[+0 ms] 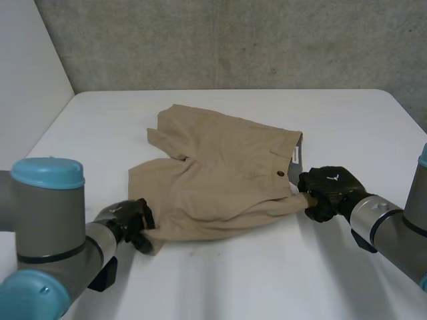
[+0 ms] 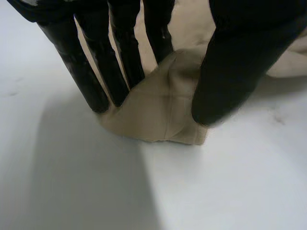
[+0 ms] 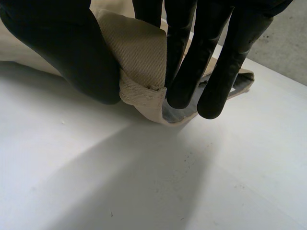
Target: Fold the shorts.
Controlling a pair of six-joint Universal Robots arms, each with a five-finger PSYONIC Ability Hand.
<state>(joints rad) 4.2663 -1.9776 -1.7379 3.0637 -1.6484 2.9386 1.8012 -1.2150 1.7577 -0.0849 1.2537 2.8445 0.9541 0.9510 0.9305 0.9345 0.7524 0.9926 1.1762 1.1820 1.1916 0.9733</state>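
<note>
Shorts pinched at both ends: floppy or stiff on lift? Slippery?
Likely floppy: the shorts lie creased between the left hand and right hand, so the middle should sag. Probably grippy: the waistband shows coarse woven twill.

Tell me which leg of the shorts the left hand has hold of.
The near leg, its hem corner pinched in the left hand; the far leg lies untouched beyond it.

tan shorts point(image 1: 220, 167), lying mostly flat near the middle of the white table point(image 1: 267, 280); waistband with dark button and grey lining toward the right, legs toward the left; near waist corner and near leg hem bunched
</note>
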